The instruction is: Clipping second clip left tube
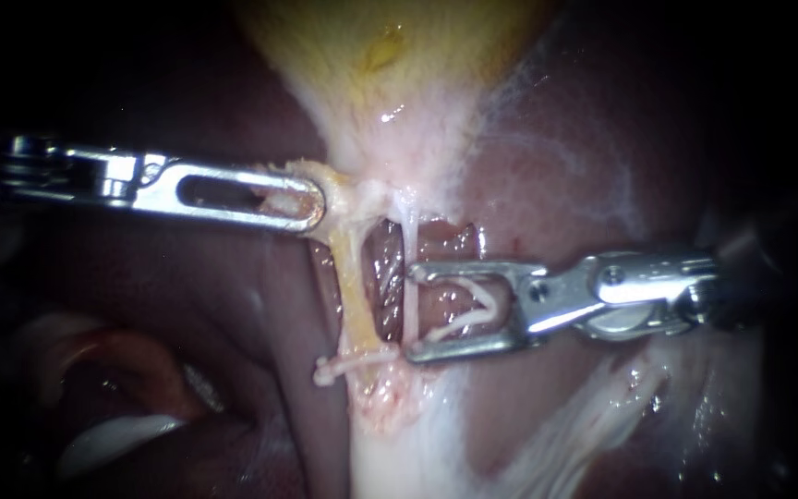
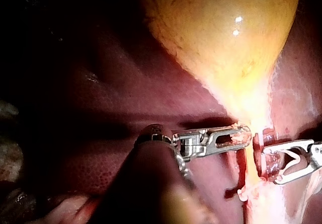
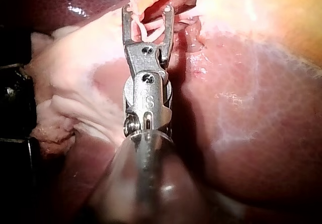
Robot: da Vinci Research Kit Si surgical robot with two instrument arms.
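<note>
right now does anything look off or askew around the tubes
Nothing alarming. The white clip on the left tube sits slightly tilted, with one end poking out past the tube.

Left instrument [image 1: 311, 201] and right instrument [image 1: 416, 311] each have a polished silver end effector with hinge screws.

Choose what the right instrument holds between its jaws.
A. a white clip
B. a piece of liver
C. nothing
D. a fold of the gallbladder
A: a white clip sits spread in a V between the jaws of the right instrument, one leg against each jaw.
</note>
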